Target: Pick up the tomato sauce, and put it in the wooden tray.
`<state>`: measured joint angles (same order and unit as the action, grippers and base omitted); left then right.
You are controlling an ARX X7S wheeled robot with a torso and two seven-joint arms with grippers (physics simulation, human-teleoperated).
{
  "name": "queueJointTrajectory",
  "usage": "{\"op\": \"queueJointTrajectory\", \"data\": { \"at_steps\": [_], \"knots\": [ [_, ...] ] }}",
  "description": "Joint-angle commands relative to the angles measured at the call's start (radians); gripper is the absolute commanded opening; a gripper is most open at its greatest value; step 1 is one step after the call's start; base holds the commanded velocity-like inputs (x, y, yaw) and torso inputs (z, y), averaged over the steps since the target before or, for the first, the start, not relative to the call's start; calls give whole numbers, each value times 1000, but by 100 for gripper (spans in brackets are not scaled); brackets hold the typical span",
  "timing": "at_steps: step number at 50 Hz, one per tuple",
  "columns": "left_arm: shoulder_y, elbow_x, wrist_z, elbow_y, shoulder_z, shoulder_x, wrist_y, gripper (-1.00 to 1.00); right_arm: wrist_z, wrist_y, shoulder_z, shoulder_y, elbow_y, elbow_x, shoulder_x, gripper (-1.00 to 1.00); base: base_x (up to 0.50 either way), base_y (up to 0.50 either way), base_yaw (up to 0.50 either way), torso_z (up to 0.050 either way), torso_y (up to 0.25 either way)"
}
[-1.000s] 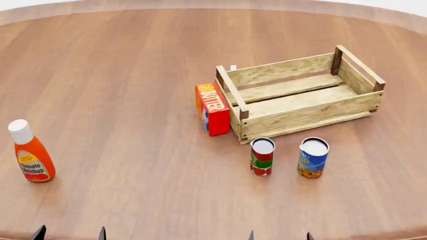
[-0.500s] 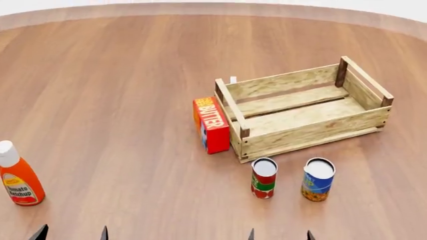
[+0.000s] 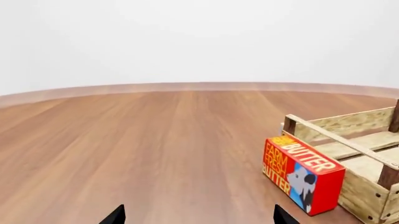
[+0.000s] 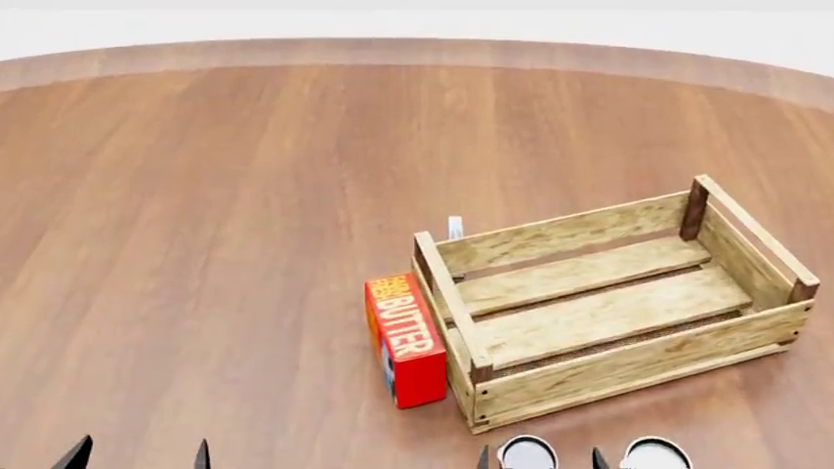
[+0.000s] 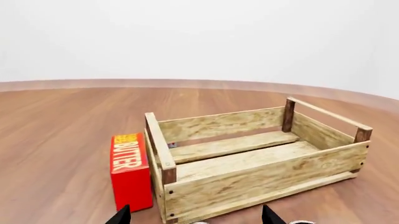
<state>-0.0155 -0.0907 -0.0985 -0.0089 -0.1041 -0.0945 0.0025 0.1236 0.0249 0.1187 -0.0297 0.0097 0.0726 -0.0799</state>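
Tomato sauce at the lower frame edge, wooden tray above it.

In our head view the tomato sauce (image 4: 526,454) shows only its pale top at bottom centre, just below the wooden tray (image 4: 612,363). A butter box (image 4: 405,339) touches the tray's left end. Our left claw (image 4: 139,455) and right claw (image 4: 542,459) stand released, holding nothing.

A butter box (image 4: 404,340) stands touching the wooden tray's (image 4: 612,369) left end, while bare table (image 4: 195,244) stretches wide to the left and far side.
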Motion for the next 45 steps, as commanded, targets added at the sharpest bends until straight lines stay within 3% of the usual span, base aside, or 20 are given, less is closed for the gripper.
{"op": "queueJointTrajectory", "data": {
  "at_steps": [1,37,45],
  "knots": [
    [0,-11,-14,-1,-14,-13,4,100,16,1,18,-3,-1,11,-13,100,500,0,0,0,0],
    [2,-32,-58,2,-56,-34,11,100,47,-8,42,3,-13,55,-48,100,500,0,0,0,0],
    [-2,-39,-61,-6,-61,-41,17,100,59,-30,51,0,3,48,-51,100,0,0,0,0,1]
  ]
}}
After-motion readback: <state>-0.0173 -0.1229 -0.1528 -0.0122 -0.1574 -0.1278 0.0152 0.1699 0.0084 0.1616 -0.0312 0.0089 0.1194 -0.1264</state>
